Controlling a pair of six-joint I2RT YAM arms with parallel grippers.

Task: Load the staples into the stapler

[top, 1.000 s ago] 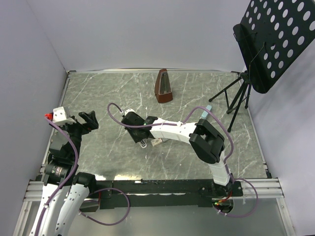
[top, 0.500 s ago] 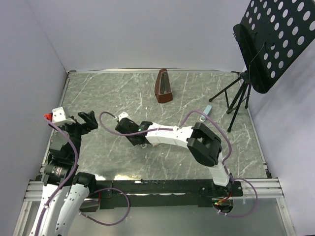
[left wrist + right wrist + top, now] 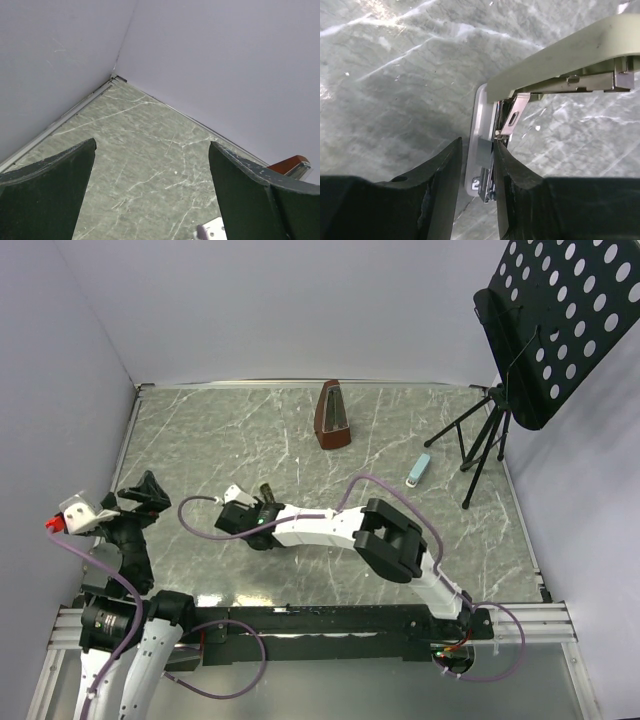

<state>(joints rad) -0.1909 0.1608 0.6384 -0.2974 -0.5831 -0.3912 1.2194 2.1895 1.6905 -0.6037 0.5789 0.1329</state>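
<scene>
**Stapler's only half there**

Right wrist cam chops the stapler [image 3: 560, 55] off at the right edge, and up top the right gripper [image 3: 262, 502] mostly covers it. The light-blue thing [image 3: 419, 470] near the music stand [image 3: 560, 310] is too tiny to name, and the stand runs out top-right.

1. The table [image 3: 220, 440] is showing grey-green stone with thin white lines.
2. The stapler [image 3: 560, 50], upper right of the right wrist view, is showing a pale cream-green top and shiny silver metal.
3. The metronome [image 3: 332, 416], top middle, is looking red-brown.
4. The music stand [image 3: 560, 310], upper right, is showing black with round holes.
5. The small bar [image 3: 419, 469], right of the middle, is looking light blue.
6. The cables [image 3: 366, 477] are looking purple.
</scene>
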